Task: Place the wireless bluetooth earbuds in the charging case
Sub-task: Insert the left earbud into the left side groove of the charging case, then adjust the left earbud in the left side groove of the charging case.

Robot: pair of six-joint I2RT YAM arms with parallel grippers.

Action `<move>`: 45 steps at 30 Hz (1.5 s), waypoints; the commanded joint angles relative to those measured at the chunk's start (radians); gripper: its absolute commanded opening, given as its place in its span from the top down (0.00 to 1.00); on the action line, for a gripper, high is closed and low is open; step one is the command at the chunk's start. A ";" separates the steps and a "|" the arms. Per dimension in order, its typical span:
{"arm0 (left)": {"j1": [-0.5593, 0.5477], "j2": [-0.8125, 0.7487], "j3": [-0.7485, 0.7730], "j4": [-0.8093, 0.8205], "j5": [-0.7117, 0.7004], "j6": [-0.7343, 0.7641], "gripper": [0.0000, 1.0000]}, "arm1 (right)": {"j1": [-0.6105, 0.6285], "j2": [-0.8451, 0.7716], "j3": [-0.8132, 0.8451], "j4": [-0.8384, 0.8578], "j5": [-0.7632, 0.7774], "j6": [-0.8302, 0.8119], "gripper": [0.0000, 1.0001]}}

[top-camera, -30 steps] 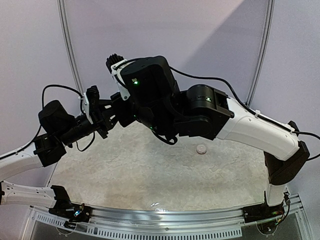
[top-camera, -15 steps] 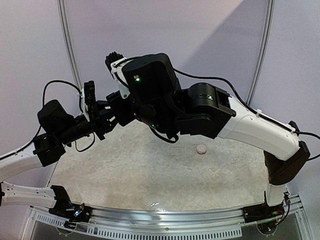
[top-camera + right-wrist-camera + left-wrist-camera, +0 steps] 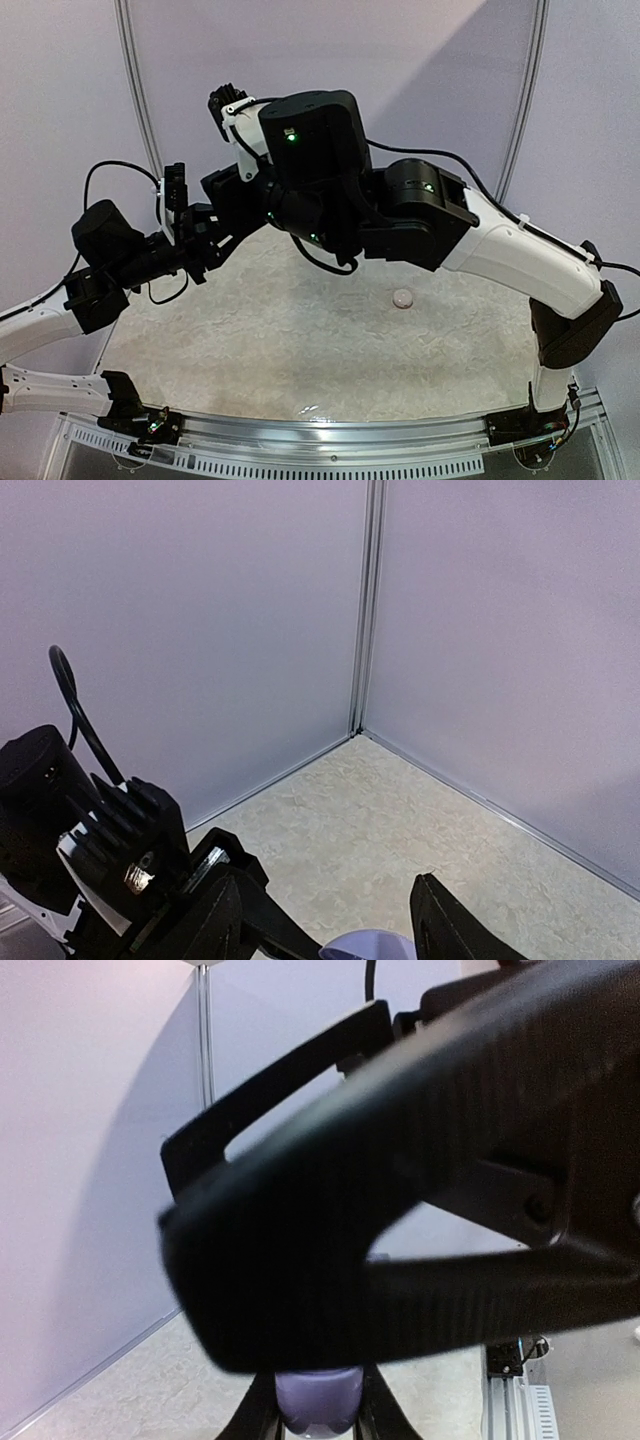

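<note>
The pale lavender charging case (image 3: 318, 1395) sits pinched between the fingers of my left gripper (image 3: 318, 1418), which is shut on it and held in the air at the back left (image 3: 203, 228). My right gripper (image 3: 335, 930) hovers right at the case with its jaws apart. The case's rounded top (image 3: 365, 947) shows low between its fingers, nearer the right one. One black right finger (image 3: 400, 1190) crosses close in front of the left wrist camera. One small whitish earbud (image 3: 403, 298) lies on the table, right of centre. In the top view the case is hidden behind the grippers.
The pale mottled table top (image 3: 300, 350) ends in lavender walls meeting at a back corner (image 3: 358, 730). A metal rail (image 3: 330, 435) runs along the near edge with both arm bases. Black cables loop off the left wrist (image 3: 110, 172).
The right gripper's jaws have spread wider around the case. The right wrist has lifted and tilted upward a little. The left gripper stays shut on the case and has turned slightly.
</note>
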 commanded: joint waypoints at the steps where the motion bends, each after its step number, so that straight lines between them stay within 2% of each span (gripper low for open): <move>1: 0.014 -0.012 -0.004 -0.007 0.010 -0.011 1.00 | -0.004 -0.066 0.015 0.061 -0.031 -0.006 0.39; 10: 0.018 -0.019 -0.004 -0.008 0.012 -0.006 1.00 | -0.014 -0.107 0.007 0.063 -0.029 -0.004 0.39; 14: 0.024 -0.022 -0.005 -0.006 0.015 -0.007 1.00 | -0.017 -0.188 -0.085 0.089 -0.135 -0.024 0.41; 21: 0.035 -0.027 -0.008 0.012 0.016 0.019 1.00 | -0.048 -0.358 -0.276 -0.048 -0.264 0.045 0.79; 26: 0.035 -0.021 -0.003 0.017 0.024 0.031 1.00 | -0.049 -0.332 -0.257 -0.135 -0.319 0.093 1.00; 35: 0.035 -0.019 0.002 0.010 0.032 0.037 1.00 | -0.050 -0.224 -0.184 -0.141 -0.343 0.080 1.00; 45: 0.034 -0.018 0.001 0.010 0.031 0.036 1.00 | -0.056 -0.205 -0.191 -0.155 -0.349 0.103 1.00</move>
